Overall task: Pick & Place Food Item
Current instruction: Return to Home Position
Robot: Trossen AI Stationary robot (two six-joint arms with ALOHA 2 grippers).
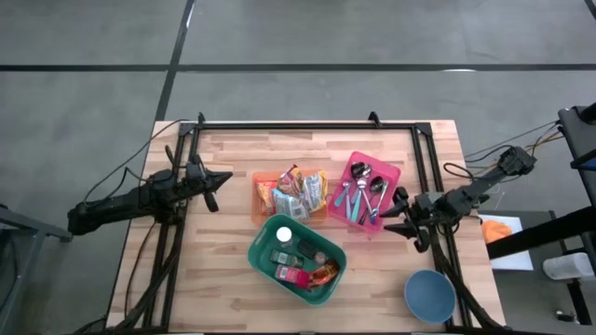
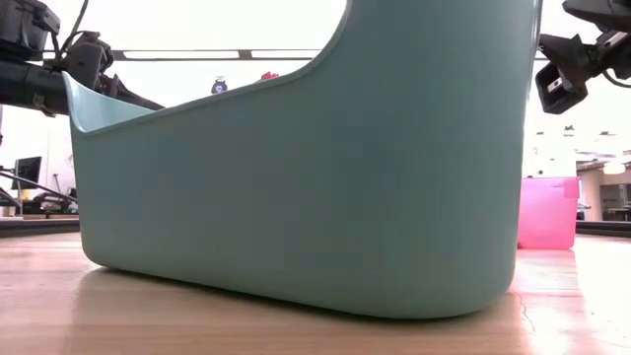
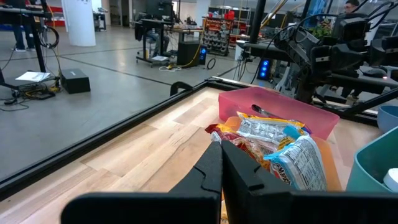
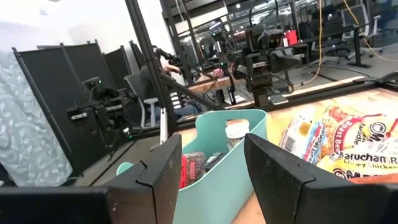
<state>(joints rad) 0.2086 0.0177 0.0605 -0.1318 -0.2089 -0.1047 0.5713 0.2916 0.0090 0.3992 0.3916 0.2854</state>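
- On table (image 1: 223, 270): pink bin (image 1: 377, 162) holding spoons (image 1: 361, 191).
- Left gripper (image 3: 221, 149): fingers closed, empty, over table's left side.
- Right gripper (image 1: 393, 218): fingers apart, empty, beside pink bin.

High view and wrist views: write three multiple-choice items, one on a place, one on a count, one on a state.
1. Where is the blue bowl?
A. inside the teal bin
B. on the table, apart from the bins
C. upside down on the floor

2. How many bins stand on the table?
A. two
B. three
C. five

3. The fingers of the right gripper are:
A. shut on a spoon
B. shut on a packet
C. open, holding nothing

Answers: 1 B, it stands alone near the table's corner. 2 B, the orange bin, pink bin and teal bin. 3 C, the right wrist view shows a clear gap between them.
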